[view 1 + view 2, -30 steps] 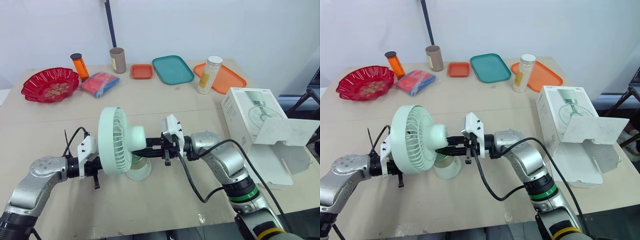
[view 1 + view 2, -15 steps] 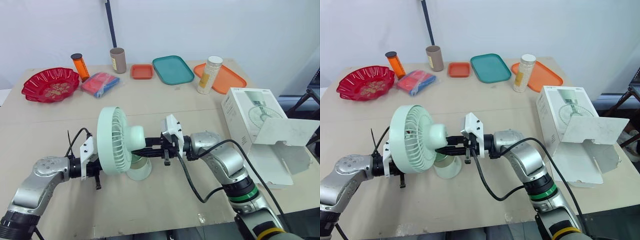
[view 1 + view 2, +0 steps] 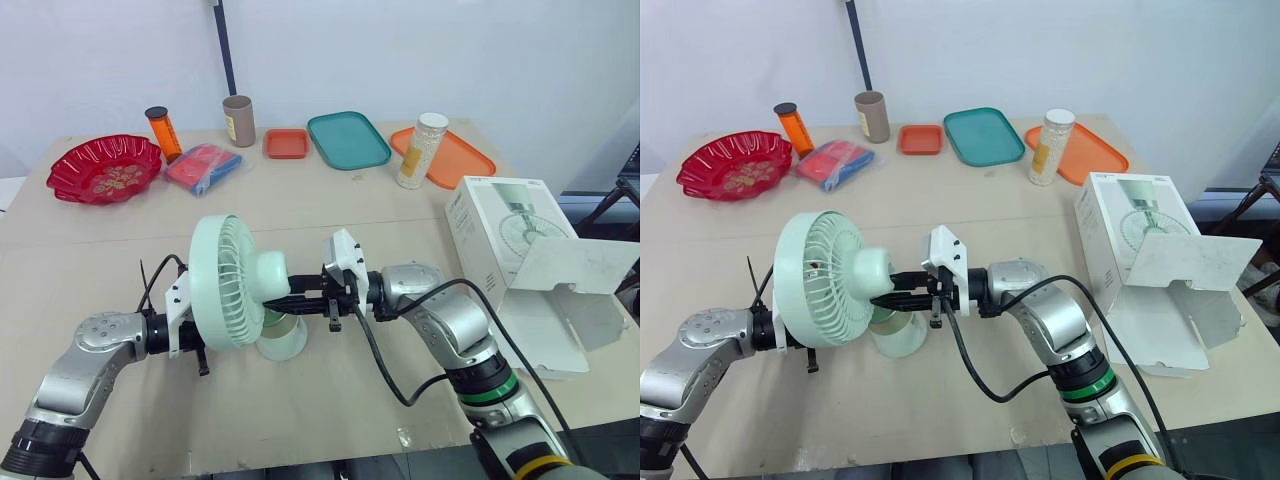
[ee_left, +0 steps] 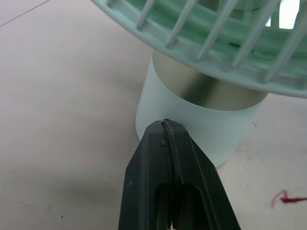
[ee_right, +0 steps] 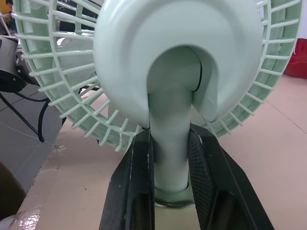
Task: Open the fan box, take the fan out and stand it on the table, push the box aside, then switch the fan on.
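- Fan [image 3: 240, 285] stands upright on its round base on the desk [image 3: 330, 210], near the middle of the front edge. Its grille faces the left edge and its motor housing the right edge.
- Right claw [image 5: 170, 139] reaches in from the right-edge side, behind the fan's head. It is clamped on the pale green neck, one black finger [image 5: 139, 182] pressed to each side of the stem just under the motor housing.
- Left claw [image 4: 165, 125] comes in low from the left-edge side, beneath the grille. Its two fingers are pressed together with nothing between them.
- The left claw's tip sits right at the side wall of the fan's base. Whether it touches the wall or stops just short cannot be told.
- Fan box [image 3: 510, 250], white with a fan printed on its side, sits by the right edge of the desk with its flap hanging open. It is well apart from the fan and from both claws.
- Along the far edge lie a red bowl [image 3: 103, 168] at the far-left corner, a teal tray [image 3: 347, 139] near the middle and an orange tray [image 3: 455, 158] toward the right. A white-lidded jar [image 3: 420, 150] stands at that orange tray.
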You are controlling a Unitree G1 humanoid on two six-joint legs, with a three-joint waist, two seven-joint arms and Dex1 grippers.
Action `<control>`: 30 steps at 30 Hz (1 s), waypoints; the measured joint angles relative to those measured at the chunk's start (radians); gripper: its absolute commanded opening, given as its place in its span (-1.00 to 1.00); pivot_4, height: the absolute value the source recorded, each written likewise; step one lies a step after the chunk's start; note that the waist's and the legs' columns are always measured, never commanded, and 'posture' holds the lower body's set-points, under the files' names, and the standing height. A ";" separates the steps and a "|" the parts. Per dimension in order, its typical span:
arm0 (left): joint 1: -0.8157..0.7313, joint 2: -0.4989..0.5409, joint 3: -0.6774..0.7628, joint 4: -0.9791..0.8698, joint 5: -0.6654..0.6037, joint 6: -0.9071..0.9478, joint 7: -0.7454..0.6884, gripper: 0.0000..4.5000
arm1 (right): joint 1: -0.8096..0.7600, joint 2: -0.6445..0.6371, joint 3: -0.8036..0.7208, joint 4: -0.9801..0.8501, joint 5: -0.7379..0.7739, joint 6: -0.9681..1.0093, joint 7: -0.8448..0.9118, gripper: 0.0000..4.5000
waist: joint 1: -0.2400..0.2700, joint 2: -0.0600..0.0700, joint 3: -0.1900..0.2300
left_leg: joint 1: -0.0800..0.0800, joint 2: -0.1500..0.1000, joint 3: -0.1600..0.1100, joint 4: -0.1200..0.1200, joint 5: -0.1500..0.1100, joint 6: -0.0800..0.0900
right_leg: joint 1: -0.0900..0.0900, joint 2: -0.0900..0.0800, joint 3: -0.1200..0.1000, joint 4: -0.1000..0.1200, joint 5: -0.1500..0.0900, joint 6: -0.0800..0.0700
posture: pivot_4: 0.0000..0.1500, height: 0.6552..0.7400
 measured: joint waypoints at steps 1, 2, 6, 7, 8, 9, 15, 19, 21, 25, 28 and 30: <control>0.000 0.000 0.000 0.000 0.000 0.000 0.000 -0.98 | 0.000 0.000 0.000 0.000 0.000 0.000 -0.001 -0.80 | 0.000 0.000 0.000 | 0.000 0.000 0.000 0.000 0.000 0.000 | 0.000 0.000 0.000 0.000 0.000 0.000 | 1.00 0.66; 0.000 0.000 0.000 0.000 0.000 0.000 0.000 -0.98 | 0.000 0.002 0.000 0.000 0.000 0.001 -0.003 -0.80 | 0.000 0.000 0.000 | 0.000 0.000 0.000 0.000 0.000 0.000 | 0.000 0.000 0.000 0.000 0.000 0.000 | 1.00 0.66; 0.000 0.000 0.000 0.000 0.000 0.000 0.000 -0.98 | 0.000 0.004 0.000 0.000 0.000 0.001 -0.006 -0.80 | 0.000 0.000 0.000 | 0.000 0.000 0.000 0.000 0.000 0.000 | 0.000 0.000 0.000 0.000 0.000 0.000 | 1.00 0.66; 0.000 0.000 0.000 0.000 0.000 0.000 0.000 -0.98 | 0.000 0.004 0.000 0.000 0.000 0.001 -0.006 -0.80 | 0.000 0.000 0.000 | 0.000 0.000 0.000 0.000 0.000 0.000 | 0.000 0.000 0.000 0.000 0.000 0.000 | 1.00 0.66; 0.000 0.000 0.000 0.000 0.000 0.000 0.000 -0.98 | 0.000 0.004 0.000 0.000 0.000 0.001 -0.007 -0.80 | 0.000 0.000 0.000 | 0.000 0.000 0.000 0.000 0.000 0.000 | 0.000 0.000 0.000 0.000 0.000 0.000 | 1.00 0.66; 0.000 0.000 0.000 0.000 0.000 0.000 0.000 -0.98 | 0.000 0.005 0.000 0.000 0.000 0.001 -0.007 -0.80 | 0.000 0.000 0.000 | 0.000 0.000 0.000 0.000 0.000 0.000 | 0.000 0.000 0.000 0.000 0.000 0.000 | 1.00 0.66; 0.000 0.000 0.000 0.000 0.001 0.000 0.000 -0.98 | 0.000 0.007 0.002 0.000 0.000 0.001 -0.014 -0.80 | 0.000 0.000 0.000 | 0.000 0.000 0.000 0.000 0.000 0.000 | 0.000 0.000 0.000 0.000 0.000 0.000 | 1.00 0.66; 0.000 0.000 0.000 0.000 0.002 0.000 0.000 -0.98 | 0.000 0.007 0.003 0.000 0.000 0.001 -0.016 -0.80 | 0.000 0.000 0.000 | 0.000 0.000 0.000 0.000 0.000 0.000 | 0.000 0.000 0.000 0.000 0.000 0.000 | 1.00 0.66; 0.000 0.000 0.000 0.000 0.002 0.000 0.000 -0.98 | 0.000 0.006 0.004 0.000 -0.001 -0.002 -0.016 -0.80 | 0.000 0.000 0.000 | 0.000 0.000 0.000 0.000 0.000 0.000 | 0.000 0.000 0.000 0.000 0.000 0.000 | 1.00 0.66; 0.000 0.000 0.000 0.000 0.002 0.000 0.000 -0.98 | 0.006 0.003 0.005 -0.004 -0.001 -0.011 -0.015 -0.80 | 0.000 0.000 0.000 | 0.000 0.000 0.000 0.000 0.000 0.000 | 0.000 0.000 0.000 0.000 0.000 0.000 | 1.00 0.66; 0.000 0.000 0.000 0.000 0.002 0.000 0.000 -0.98 | 0.008 0.001 0.006 -0.006 -0.001 -0.013 -0.015 -0.80 | 0.000 0.000 0.000 | 0.000 0.000 0.000 0.000 0.000 0.000 | 0.000 0.000 0.000 0.000 0.000 0.000 | 1.00 0.66; 0.000 0.000 0.000 0.000 0.002 0.000 0.000 -0.98 | 0.010 0.001 0.007 -0.008 -0.001 -0.014 -0.015 -0.80 | 0.000 0.000 0.000 | 0.000 0.000 0.000 0.000 0.000 0.000 | 0.000 0.000 0.000 0.000 0.000 0.000 | 1.00 0.66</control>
